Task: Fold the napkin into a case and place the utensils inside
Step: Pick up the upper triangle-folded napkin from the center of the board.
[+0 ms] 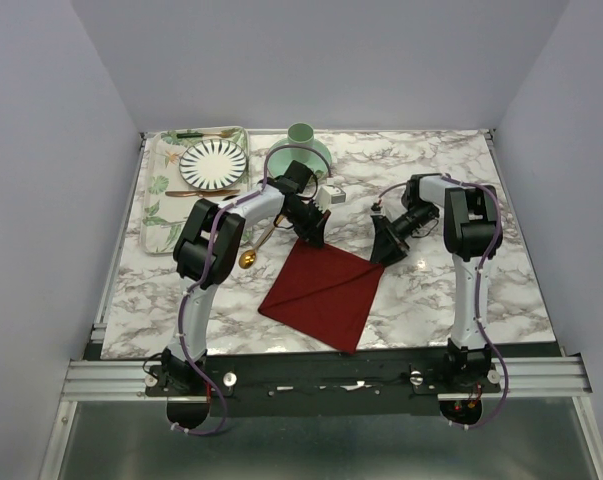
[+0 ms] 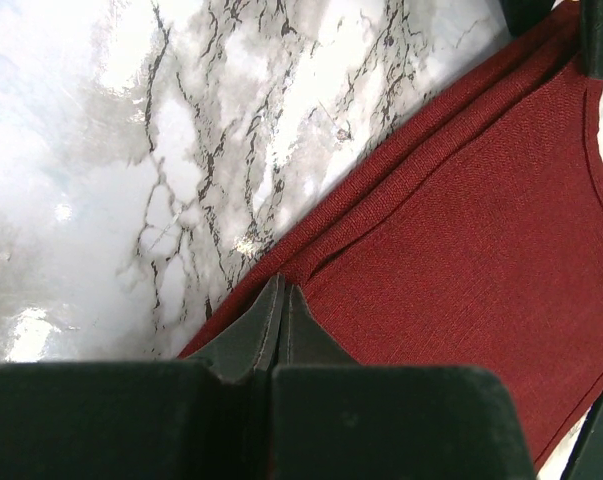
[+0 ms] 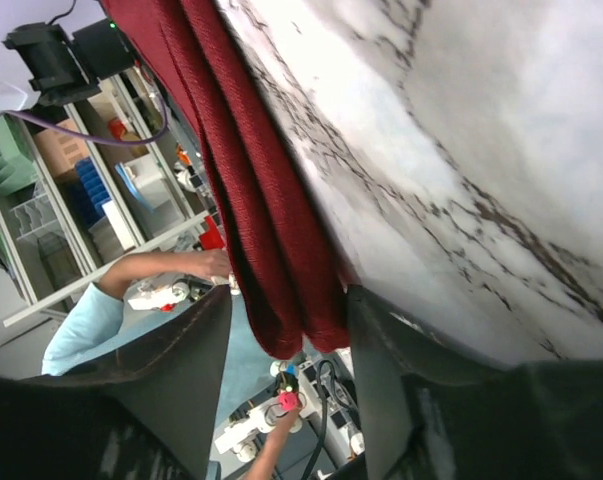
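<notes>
As seen from overhead, shows the napkin (image 1: 321, 290) spread as a dark red diamond at the middle of the marble table (image 1: 431, 160), with the left gripper (image 1: 311, 236) down on its 12 o'clock corner and the right gripper (image 1: 385, 246) at its 2 o'clock corner; places the gold spoon (image 1: 248, 259) near the cloth at 10 o'clock. From the left wrist, finds the fingers (image 2: 246, 335) pressed shut, tips on the cloth's hem; cannot tell whether pinching any cloth. From the right wrist, catches jaws apart, straddling a doubled edge of the napkin.
</notes>
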Action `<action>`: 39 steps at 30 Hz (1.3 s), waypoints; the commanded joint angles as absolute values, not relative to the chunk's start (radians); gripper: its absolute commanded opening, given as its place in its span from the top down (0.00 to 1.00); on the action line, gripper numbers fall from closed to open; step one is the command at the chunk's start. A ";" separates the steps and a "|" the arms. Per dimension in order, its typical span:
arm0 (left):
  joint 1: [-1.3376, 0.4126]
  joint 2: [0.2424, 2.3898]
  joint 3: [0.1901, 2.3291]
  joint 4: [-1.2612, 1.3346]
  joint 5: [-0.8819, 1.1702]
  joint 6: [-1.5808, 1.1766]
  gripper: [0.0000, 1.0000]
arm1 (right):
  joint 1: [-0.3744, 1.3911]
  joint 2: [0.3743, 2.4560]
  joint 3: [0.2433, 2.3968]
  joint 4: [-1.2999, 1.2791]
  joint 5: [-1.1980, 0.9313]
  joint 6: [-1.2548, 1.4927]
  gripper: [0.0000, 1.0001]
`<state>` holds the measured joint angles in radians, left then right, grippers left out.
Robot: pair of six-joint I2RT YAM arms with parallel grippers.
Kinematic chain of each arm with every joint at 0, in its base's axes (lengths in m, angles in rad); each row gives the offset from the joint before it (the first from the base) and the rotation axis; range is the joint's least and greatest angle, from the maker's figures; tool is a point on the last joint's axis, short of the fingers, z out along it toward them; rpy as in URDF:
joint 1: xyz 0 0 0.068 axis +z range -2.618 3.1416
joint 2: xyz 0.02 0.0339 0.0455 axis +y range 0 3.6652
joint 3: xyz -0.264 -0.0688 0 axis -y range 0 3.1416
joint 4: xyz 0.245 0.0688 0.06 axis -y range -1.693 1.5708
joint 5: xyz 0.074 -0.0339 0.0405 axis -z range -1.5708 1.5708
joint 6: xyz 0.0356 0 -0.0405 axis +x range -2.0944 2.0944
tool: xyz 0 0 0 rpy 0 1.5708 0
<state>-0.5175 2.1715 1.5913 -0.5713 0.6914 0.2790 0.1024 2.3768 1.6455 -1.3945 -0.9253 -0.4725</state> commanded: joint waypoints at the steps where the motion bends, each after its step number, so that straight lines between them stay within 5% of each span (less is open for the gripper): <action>1: -0.523 2.180 1.575 -0.572 0.638 0.282 1.00 | 0.094 2.372 1.597 -1.398 -0.811 -0.477 0.46; 12: -0.523 2.161 1.577 -0.566 0.653 0.281 1.00 | 0.094 2.376 1.649 -1.391 -0.789 -0.463 0.80; 15: -0.522 2.100 1.571 -0.561 0.716 0.282 0.79 | 0.095 2.365 1.657 -1.388 -0.790 -0.471 0.95; 16: -0.520 2.076 1.572 -0.563 0.751 0.281 0.62 | 0.095 2.359 1.657 -1.384 -0.790 -0.474 0.99; 19: -0.485 1.985 1.586 -0.572 0.807 0.265 0.44 | 0.101 2.326 1.644 -1.361 -0.770 -0.497 0.99; 22: -0.430 1.994 1.652 -0.668 0.834 0.332 0.36 | 0.120 2.286 1.640 -1.341 -0.735 -0.538 0.99; 39: -0.384 2.236 1.812 -0.857 0.842 0.526 0.36 | 0.193 2.191 1.594 -1.235 -0.563 -0.618 0.99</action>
<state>-0.3801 2.1838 1.7538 -0.7979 0.8032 0.4812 0.1841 2.2337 1.6146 -1.2808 -0.6315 -0.5838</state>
